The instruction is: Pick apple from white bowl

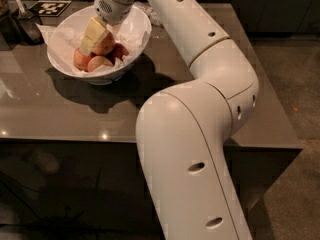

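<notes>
The white bowl [131, 48] stands at the back left of the dark table, lined with crumpled white paper. Several apples lie in it. The yellow-orange apple with a red blush [106, 46] lies near the middle, with pinkish apples [83, 59] in front of it and dark red ones [120, 51] to its right. My gripper [91, 43], with cream-coloured tips, reaches down into the bowl from above. It rests against the left side of the blushed apple and hides part of it.
A black-and-white tag [50, 7] lies behind the bowl. A dark holder with a utensil [22, 20] stands at the far left. A clear plastic bottle lies right of the bowl. My big white arm [200, 134] spans the table's front right edge.
</notes>
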Controlling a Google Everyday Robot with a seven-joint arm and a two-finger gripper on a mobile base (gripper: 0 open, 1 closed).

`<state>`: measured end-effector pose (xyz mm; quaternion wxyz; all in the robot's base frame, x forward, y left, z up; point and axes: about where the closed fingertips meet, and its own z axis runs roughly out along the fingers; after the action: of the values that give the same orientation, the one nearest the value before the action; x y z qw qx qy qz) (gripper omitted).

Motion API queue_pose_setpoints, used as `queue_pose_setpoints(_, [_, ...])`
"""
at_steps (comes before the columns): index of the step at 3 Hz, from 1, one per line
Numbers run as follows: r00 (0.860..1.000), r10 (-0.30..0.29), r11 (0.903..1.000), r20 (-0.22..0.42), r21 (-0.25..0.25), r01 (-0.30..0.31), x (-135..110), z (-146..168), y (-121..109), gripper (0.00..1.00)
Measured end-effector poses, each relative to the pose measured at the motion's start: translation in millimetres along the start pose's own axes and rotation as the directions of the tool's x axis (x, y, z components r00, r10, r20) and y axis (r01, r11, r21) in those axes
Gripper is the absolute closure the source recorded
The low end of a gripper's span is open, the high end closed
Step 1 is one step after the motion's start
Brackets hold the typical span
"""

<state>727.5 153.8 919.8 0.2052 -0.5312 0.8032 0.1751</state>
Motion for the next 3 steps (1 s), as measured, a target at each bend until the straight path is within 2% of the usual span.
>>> queue_pose_setpoints(3, [1.0,-0.001,1.0,0.0,0.0,0.001,-0.2,-0.1,0.1,0.89])
